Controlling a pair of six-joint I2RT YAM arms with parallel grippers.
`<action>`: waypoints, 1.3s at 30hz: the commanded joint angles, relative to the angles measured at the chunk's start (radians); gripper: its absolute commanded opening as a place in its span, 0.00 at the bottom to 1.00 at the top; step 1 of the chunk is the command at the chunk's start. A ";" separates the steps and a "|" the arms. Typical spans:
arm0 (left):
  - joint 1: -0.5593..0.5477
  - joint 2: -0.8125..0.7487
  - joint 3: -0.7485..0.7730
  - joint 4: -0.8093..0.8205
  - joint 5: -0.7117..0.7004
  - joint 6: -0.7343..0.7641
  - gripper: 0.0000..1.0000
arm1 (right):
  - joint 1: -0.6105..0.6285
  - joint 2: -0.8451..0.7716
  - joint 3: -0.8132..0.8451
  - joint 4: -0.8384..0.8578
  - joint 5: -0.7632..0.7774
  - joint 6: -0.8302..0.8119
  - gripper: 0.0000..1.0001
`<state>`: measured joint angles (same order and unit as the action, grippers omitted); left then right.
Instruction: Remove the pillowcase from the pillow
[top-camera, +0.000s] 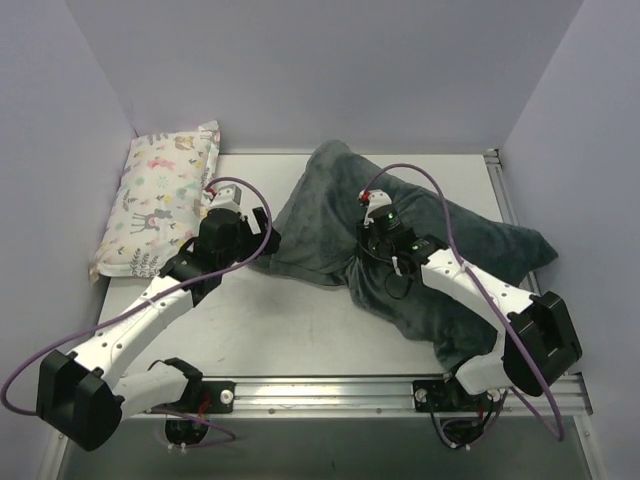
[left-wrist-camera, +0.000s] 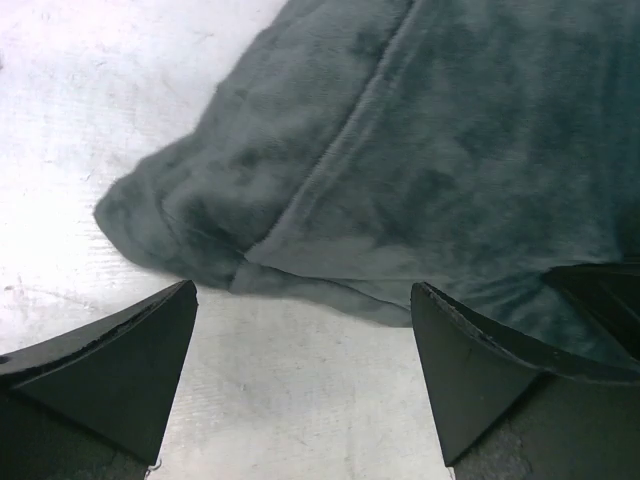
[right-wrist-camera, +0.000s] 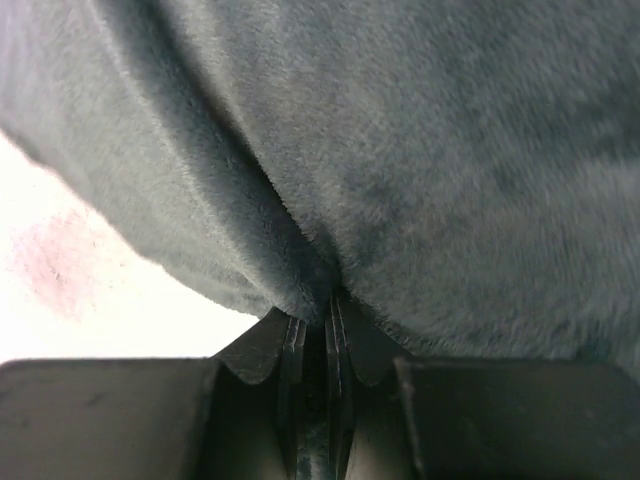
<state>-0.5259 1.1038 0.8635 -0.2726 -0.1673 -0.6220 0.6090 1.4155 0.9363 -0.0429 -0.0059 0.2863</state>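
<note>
Dark grey-green plush pillowcase (top-camera: 450, 250) is spread limp & wrinkled across the centre-right of the white table (top-camera: 290, 330). One end is bunched up toward the back wall, the other is draped off to the right. A fold of it is pinched by the right gripper (right-wrist-camera: 317, 325), jaws clamped tight on the fabric approx mid-cloth. Left gripper (left-wrist-camera: 303, 300) is held well above the table just beside the case's rounded left corner w/ jaws spread wide, no contact w/ the fabric afaict. Pastel animal-print pillow (top-camera: 160, 200) is parked back left, apart from the case.
</note>
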 joint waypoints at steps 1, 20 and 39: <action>0.029 0.021 -0.023 0.093 0.026 -0.031 0.96 | -0.026 -0.038 -0.028 -0.080 0.044 0.017 0.00; 0.096 0.205 -0.147 0.470 0.360 -0.088 0.97 | -0.225 -0.354 -0.155 -0.256 -0.019 0.065 0.05; 0.007 0.182 -0.428 0.783 0.482 -0.242 0.75 | 0.142 -0.299 0.145 -0.430 0.472 0.125 0.80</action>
<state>-0.5034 1.3277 0.4500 0.4229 0.3111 -0.8505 0.6888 1.0550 0.9783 -0.4397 0.2924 0.4023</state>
